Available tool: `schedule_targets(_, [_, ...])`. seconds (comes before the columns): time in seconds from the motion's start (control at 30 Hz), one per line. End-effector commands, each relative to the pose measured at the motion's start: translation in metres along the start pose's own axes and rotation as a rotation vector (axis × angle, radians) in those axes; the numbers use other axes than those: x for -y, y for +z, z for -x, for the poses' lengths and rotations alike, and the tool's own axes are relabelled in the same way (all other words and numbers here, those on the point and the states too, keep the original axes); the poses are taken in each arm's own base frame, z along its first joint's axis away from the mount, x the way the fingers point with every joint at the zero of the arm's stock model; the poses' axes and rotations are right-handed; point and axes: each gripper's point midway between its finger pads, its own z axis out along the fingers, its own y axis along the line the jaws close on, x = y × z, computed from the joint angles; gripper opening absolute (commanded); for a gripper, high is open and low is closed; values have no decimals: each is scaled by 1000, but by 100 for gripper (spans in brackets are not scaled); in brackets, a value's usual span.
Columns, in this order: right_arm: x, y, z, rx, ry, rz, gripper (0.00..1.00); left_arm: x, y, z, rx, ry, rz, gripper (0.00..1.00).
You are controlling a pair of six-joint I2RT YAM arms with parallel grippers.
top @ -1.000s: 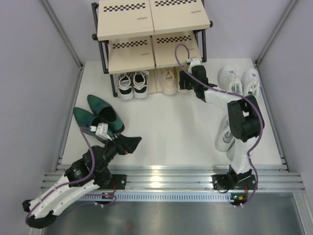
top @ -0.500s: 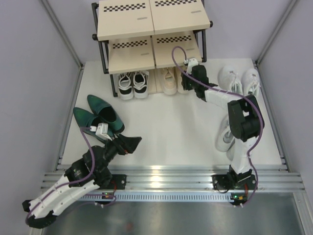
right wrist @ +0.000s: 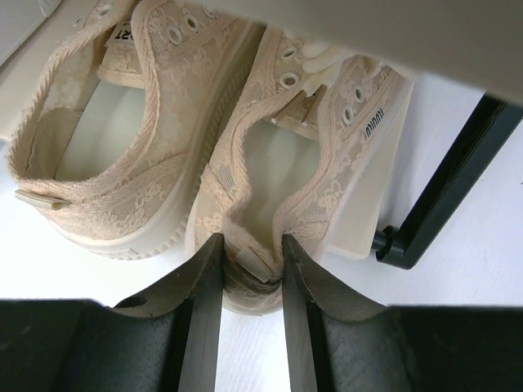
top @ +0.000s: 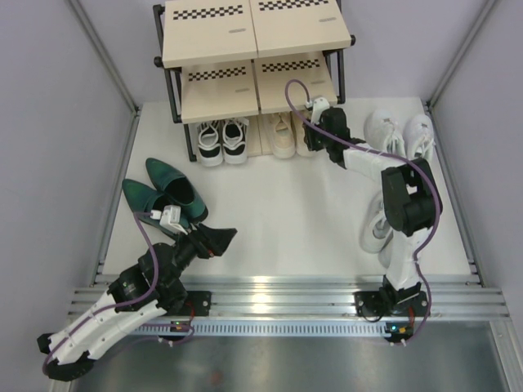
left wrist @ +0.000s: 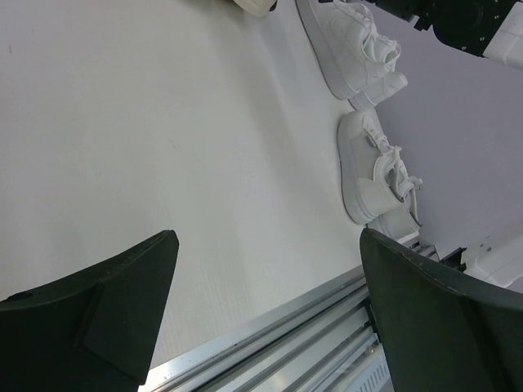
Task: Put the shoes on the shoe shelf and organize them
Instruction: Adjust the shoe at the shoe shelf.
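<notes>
1. Grip is made by the right tool (right wrist: pixel 252 243) on the heel of the right beige sneaker (right wrist: pixel 343 139). The jaws are drawn in narrow, and one of the fingers (right wrist: pixel 204 286) is pressed against each side of the heel tab.
2. Right beige sneaker is seated on the bottom board of the shoe shelf (top: pixel 253 33), in the right half, with its toe tucked under the tier above and its heel outward.
3. Left beige sneaker (right wrist: pixel 159 155) is set just beside it on the same board, and the two are pressed together at the sides.
4. Shelf leg (right wrist: pixel 458 171), a black tube, is seen just to the right of the held sneaker, apart from it.
5. Black-and-white sneakers (top: pixel 222 140) are parked as a pair on the left half of the same bottom tier, heels outward.
6. Left tool (left wrist: pixel 268 238) is spread wide with nothing between its jaws. It is held low over the surface (top: pixel 278 204) at front left.
7. Green heeled shoes (top: pixel 167 192) are laid side by side on the surface, just behind the left tool and well apart from the shelf.
8. Rear white sneakers (top: pixel 400 135) are placed side by side on the surface, to the right of the shelf.
9. Front white sneakers (top: pixel 376 233) are located near the right arm's base and are partly hidden by that arm.
</notes>
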Motion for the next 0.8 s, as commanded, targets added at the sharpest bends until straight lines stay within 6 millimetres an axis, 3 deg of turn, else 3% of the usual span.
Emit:
schedule_targets(0.0, [-17, -11, 36, 67, -24, 87, 29, 5, -2, 3, 9, -11, -21, 98])
schedule_targets(0.33, [-16, -15, 41, 73, -40, 92, 35, 6, -2, 4, 9, -7, -25, 98])
schedule_targets(0.47, [-11, -20, 46, 80, -43, 66, 58, 7, -2, 4, 9, -8, -27, 98])
schedule_targets(0.63, [-3, -35, 55, 112, -48, 12, 76, 9, -4, 7, 15, -3, -34, 98])
schedule_targets(0.77, [1, -62, 72, 144, -78, -3, 85, 11, -5, 12, 28, 5, -37, 98])
